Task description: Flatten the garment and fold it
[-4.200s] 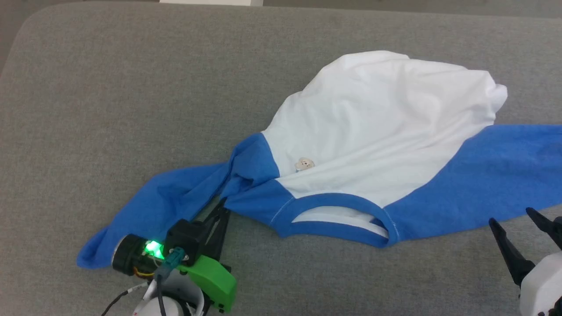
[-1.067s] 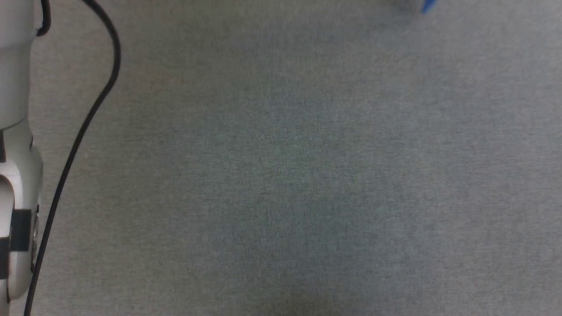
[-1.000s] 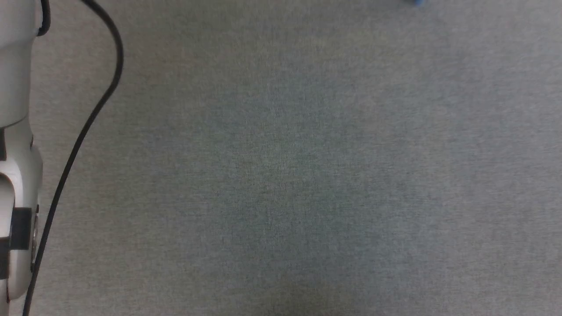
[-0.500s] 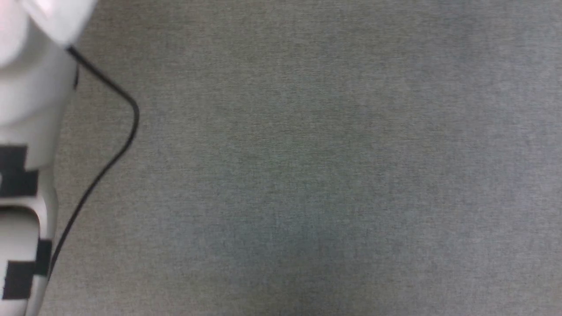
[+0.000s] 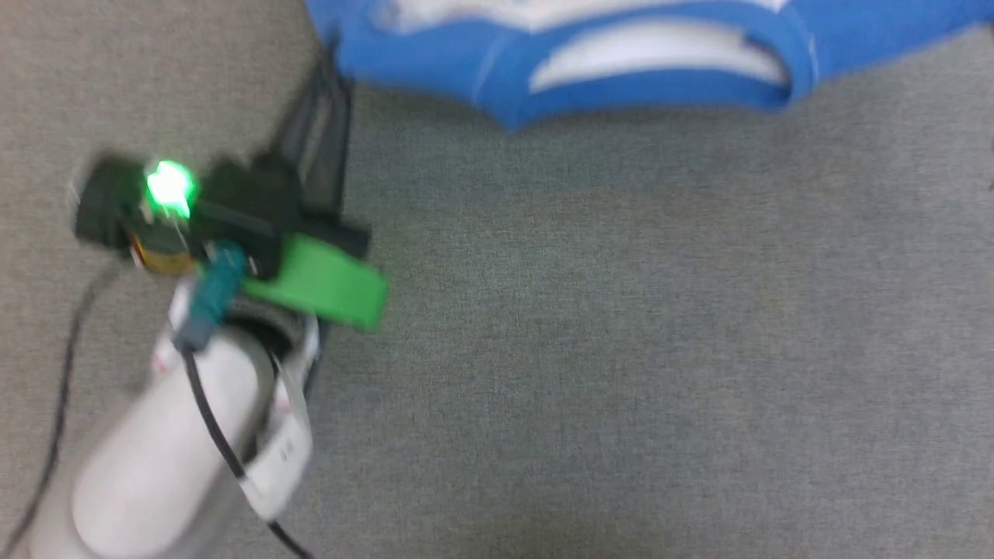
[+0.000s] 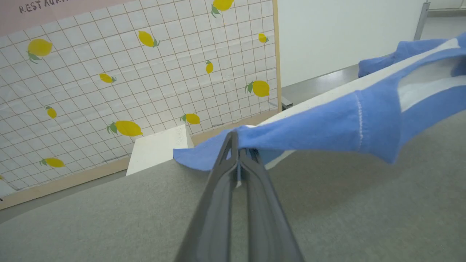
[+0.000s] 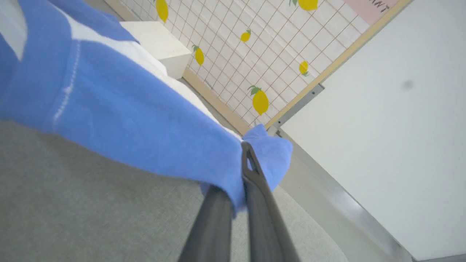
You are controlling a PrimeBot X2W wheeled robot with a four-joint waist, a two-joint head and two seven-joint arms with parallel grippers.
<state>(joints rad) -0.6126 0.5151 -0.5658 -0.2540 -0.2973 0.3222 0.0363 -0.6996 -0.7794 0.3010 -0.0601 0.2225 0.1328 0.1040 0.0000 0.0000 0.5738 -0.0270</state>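
The garment (image 5: 621, 46), white with blue shoulders and blue neckline trim, stretches across the top of the blurred head view. My left gripper (image 5: 330, 74) reaches up to its left blue shoulder. In the left wrist view, the left gripper (image 6: 236, 140) is shut on a fold of the garment's (image 6: 327, 123) blue cloth, which hangs above the grey surface. Seen from the right wrist, my right gripper (image 7: 244, 149) is shut on the blue edge of the garment (image 7: 127, 109), with a tuft of cloth poking past the tips.
A grey padded surface (image 5: 621, 349) lies under everything. Beyond its edge stand a lemon-patterned grid panel (image 6: 109, 72), a white box (image 6: 156, 147) and a plain white wall (image 7: 382, 127).
The head camera has swung: half a second ago it showed grey surface and a pale arm, now the neckline and the left gripper. Earlier the right gripper stood open beside the flat-lying garment.
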